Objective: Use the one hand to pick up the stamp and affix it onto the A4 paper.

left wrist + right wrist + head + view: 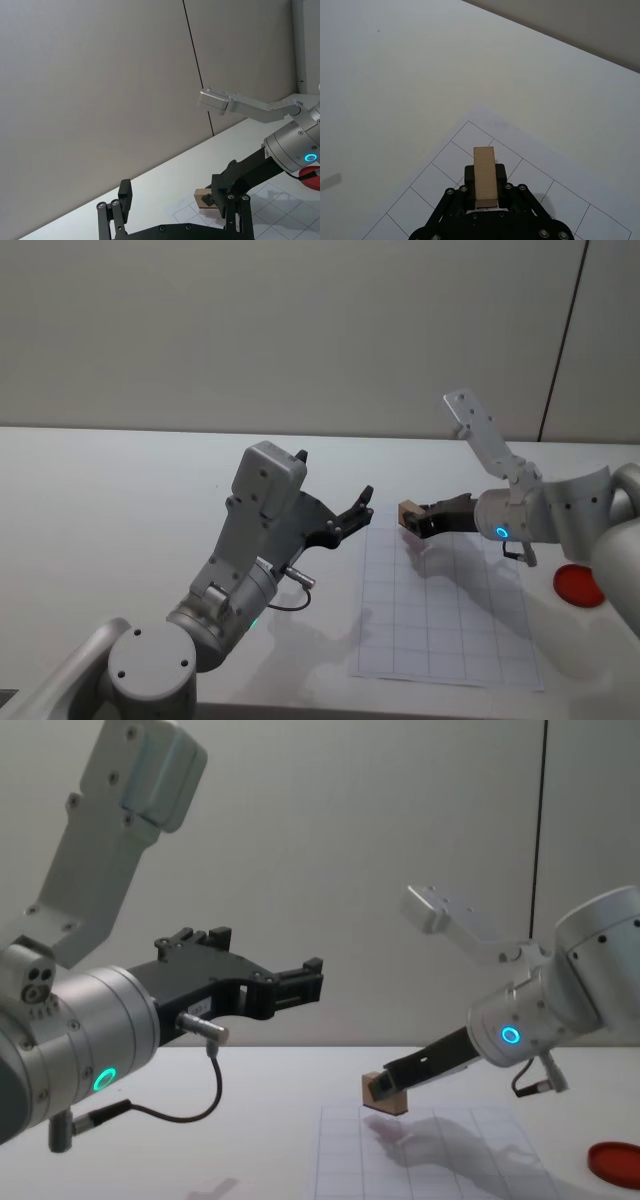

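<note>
The right gripper (415, 522), on the wrist with the blue ring, reaches in from the right and is clamped on the stamp (407, 514). The small wooden block sticks out past the black fingertips. In the right wrist view the fingers (500, 173) cover the rear part of the block, and its underside is hidden. In the chest view the stamp hangs tilted above the A4 paper (450, 620), clear of the sheet, with a soft shadow on the grid beneath it. It sits over the far left corner of the paper. The left gripper (350, 515), on the bulkier arm with the green ring, is raised above the table (120, 500) just left of the paper's far left corner. Its fingers are spread wide and hold nothing. In the left wrist view one finger (235, 210) crosses in front of the right gripper, just to the right of the stamp. A red disc (578, 584) lies on the table to the right of the paper, its right side cut off by the right arm.
</note>
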Controlling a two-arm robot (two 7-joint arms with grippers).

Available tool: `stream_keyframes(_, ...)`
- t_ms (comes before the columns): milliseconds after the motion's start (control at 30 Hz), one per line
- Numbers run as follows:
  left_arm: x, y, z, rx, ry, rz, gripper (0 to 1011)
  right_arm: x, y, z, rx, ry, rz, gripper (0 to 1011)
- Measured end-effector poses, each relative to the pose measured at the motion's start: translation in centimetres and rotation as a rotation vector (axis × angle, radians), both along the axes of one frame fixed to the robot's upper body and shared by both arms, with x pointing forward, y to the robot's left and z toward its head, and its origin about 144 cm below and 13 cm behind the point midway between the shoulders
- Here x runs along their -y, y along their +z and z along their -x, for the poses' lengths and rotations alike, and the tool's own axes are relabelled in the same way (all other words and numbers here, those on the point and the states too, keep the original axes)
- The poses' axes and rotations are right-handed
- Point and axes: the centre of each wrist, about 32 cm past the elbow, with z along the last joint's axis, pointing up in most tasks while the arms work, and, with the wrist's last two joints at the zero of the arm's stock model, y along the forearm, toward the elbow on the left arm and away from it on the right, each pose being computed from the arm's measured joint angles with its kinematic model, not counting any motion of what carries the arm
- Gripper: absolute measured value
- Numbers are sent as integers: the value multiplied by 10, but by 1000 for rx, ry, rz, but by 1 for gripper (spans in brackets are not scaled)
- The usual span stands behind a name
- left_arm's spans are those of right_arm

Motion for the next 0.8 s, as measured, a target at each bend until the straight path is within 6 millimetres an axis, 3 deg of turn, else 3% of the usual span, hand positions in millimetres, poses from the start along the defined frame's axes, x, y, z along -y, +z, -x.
stream_keyframes(800,0,0,0,0,0,0,1002,1,-2,-2,3,8,4,217)
